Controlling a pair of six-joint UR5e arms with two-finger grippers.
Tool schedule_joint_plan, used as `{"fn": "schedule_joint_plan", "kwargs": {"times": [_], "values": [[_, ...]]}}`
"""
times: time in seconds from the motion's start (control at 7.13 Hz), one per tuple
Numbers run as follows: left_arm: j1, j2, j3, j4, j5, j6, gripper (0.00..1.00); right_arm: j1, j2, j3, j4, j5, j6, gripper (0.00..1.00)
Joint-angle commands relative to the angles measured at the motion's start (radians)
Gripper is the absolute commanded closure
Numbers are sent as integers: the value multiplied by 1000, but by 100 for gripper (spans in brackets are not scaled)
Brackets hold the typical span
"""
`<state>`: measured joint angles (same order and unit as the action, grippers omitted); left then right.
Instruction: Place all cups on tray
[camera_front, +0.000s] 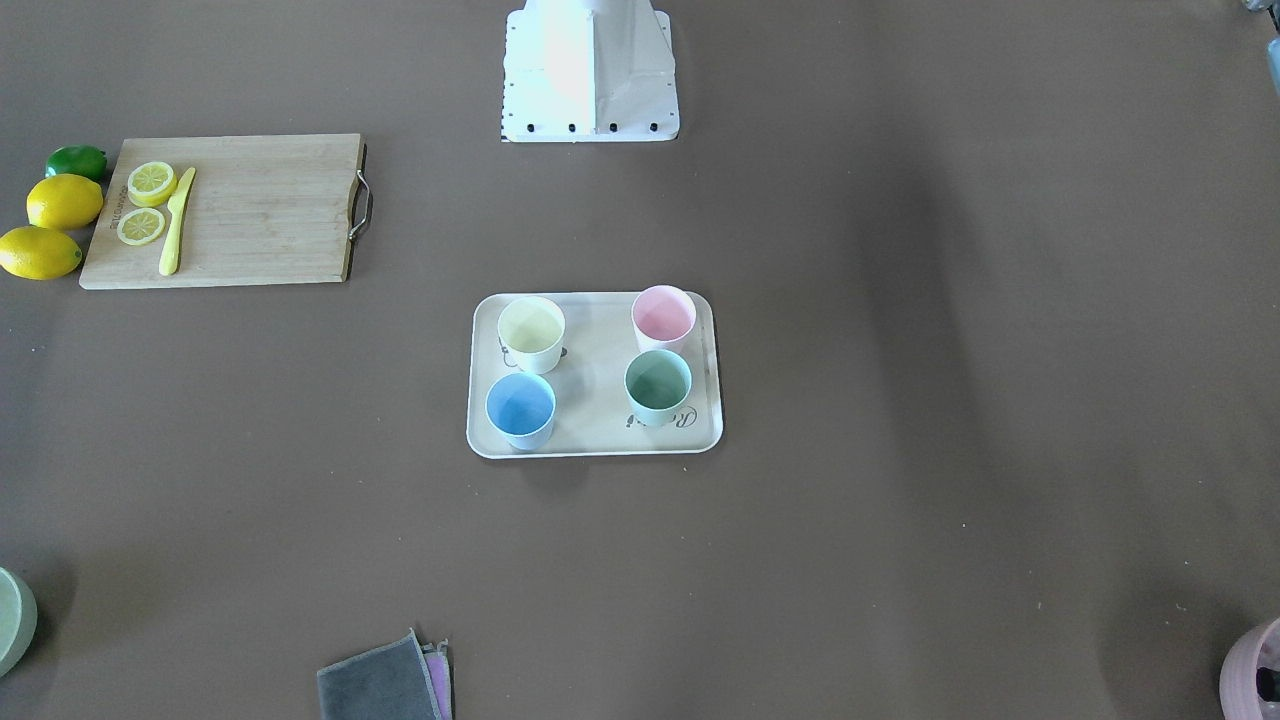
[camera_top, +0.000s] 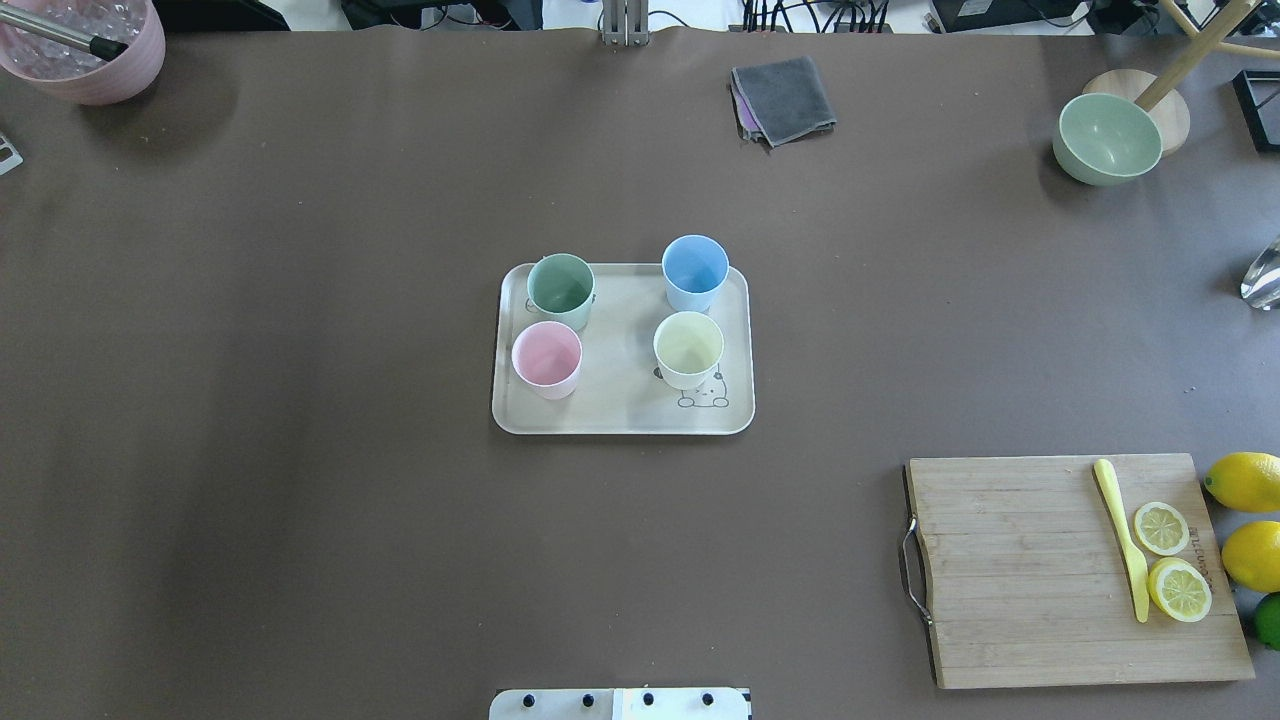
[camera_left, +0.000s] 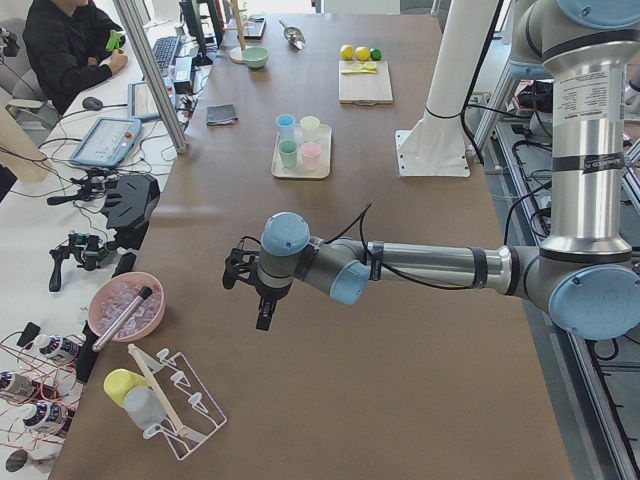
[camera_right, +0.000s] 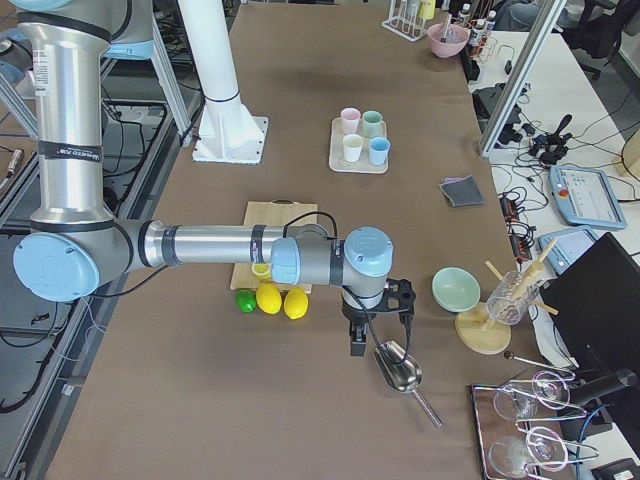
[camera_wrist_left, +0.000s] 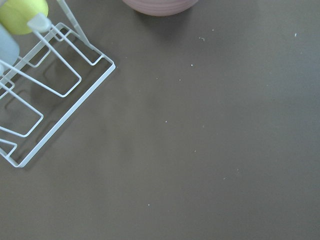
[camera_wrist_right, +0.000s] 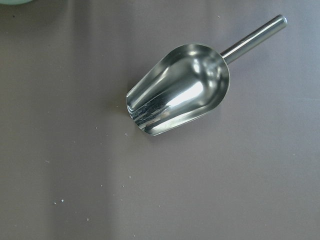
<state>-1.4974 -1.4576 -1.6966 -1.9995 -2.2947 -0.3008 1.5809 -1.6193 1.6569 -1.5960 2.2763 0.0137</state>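
While both arms hang out at opposite ends of the worktop, all four cups stand upright on the cream-beige rectangular tray (camera_top: 620, 418), which lies at the middle of the worktop, well apart from every edge. On the tray's half toward the operator-side edge: mint green plastic tumbler (camera_top: 560, 287) at the left, light blue plastic tumbler (camera_top: 695, 270) at the right, hard up by the rim. On the half toward the robot-side edge: pale pink plastic tumbler (camera_top: 546, 356) at the left, pale yellow plastic tumbler (camera_top: 688, 346) at the right, just beside the cartoon animal drawing (camera_top: 703, 392). Cups are apart from each other, none tipped. Left gripper (camera_left: 264, 322) hangs above bare table near the left end, close to a mauve-pink pot (camera_left: 126, 305) and a white wire rack (camera_wrist_left: 50, 100); its jaws stand wide open. Right gripper (camera_right: 357, 346) hangs near the right end over a steel scoop (camera_wrist_right: 175, 90) lying on the table; its jaws are wide open too. Elsewhere: wooden cutting board with metal handle (camera_top: 1020, 570) toward the robot-side right corner, carrying a yellow plastic knife (camera_top: 1122, 530) and two lemon slices (camera_top: 1161, 528); whole lemons (camera_top: 1245, 481) by its right edge; sage-green bowl (camera_top: 1107, 137) toward the operator-side right corner; folded grey cloth (camera_top: 785, 95) at the operator-side edge.
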Motion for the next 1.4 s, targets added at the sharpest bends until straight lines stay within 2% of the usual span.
{"fn": "schedule_joint_plan", "kwargs": {"times": [0.0,0.14,1.26], "values": [[-21,35,-53,33,0,0,2,1,-2,0,1,0,9,0],[-23,34,-76,86,3,0,2,1,-2,4,1,5,8,0],[-21,34,-66,90,9,0,2,1,-5,4,1,5,9,0]]}}
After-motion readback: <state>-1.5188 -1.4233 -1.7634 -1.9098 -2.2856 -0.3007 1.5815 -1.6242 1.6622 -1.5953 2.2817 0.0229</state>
